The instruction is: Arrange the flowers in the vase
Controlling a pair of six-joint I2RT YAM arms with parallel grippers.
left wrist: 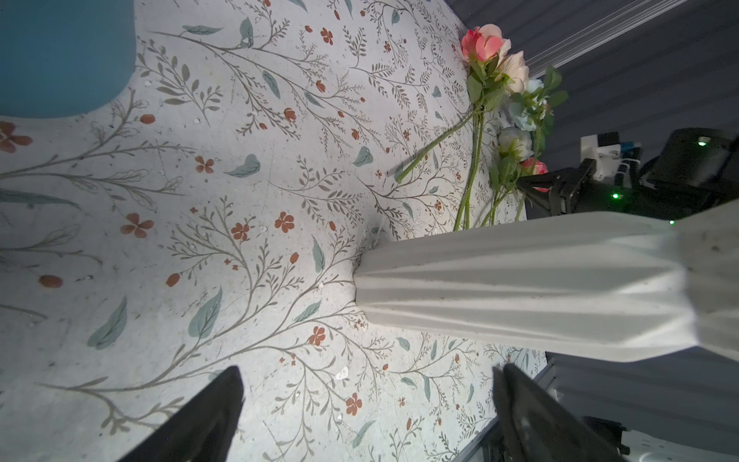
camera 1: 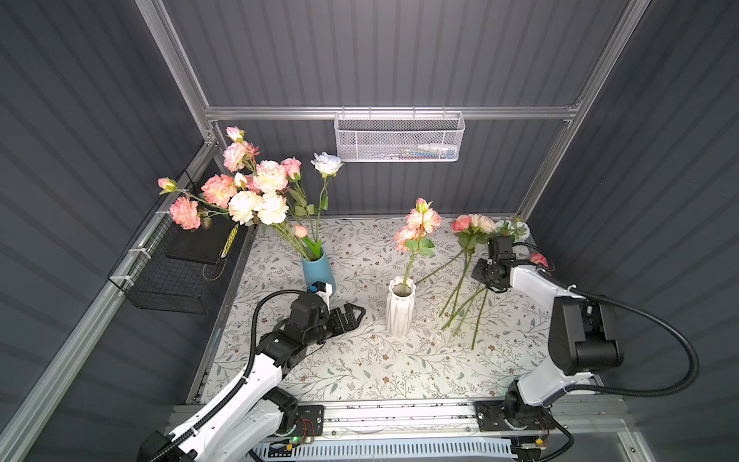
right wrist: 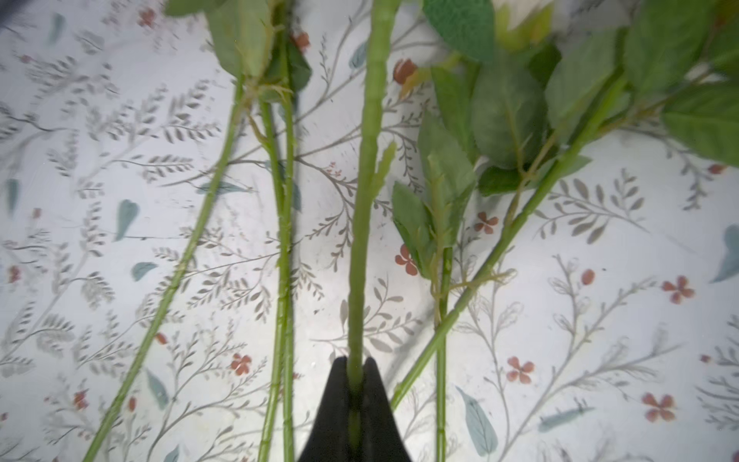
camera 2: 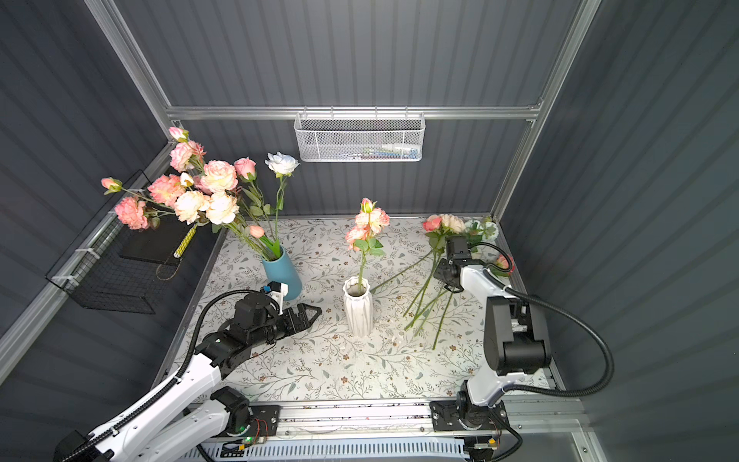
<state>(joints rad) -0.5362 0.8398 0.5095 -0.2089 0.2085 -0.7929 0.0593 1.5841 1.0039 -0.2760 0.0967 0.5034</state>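
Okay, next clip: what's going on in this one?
The right end effector is shut on one green stem among the loose flowers lying on the table, right of the white vase. That vase holds one pink flower. The left end effector is open and empty, left of it. The blue vase is full.

Left arm (camera 1: 248,380) enters from 7 o'clock in both top views and lies low. Its left pincer (camera 1: 360,311) points toward 3 o'clock, fingers (left wrist: 208,412) spread wide. Right arm (camera 1: 536,282) rises from its base at 5 o'clock, forearm reaching toward 10 o'clock; the right pincer (right wrist: 356,366) points downward, jaws pressed together on a flower stem (right wrist: 364,200).
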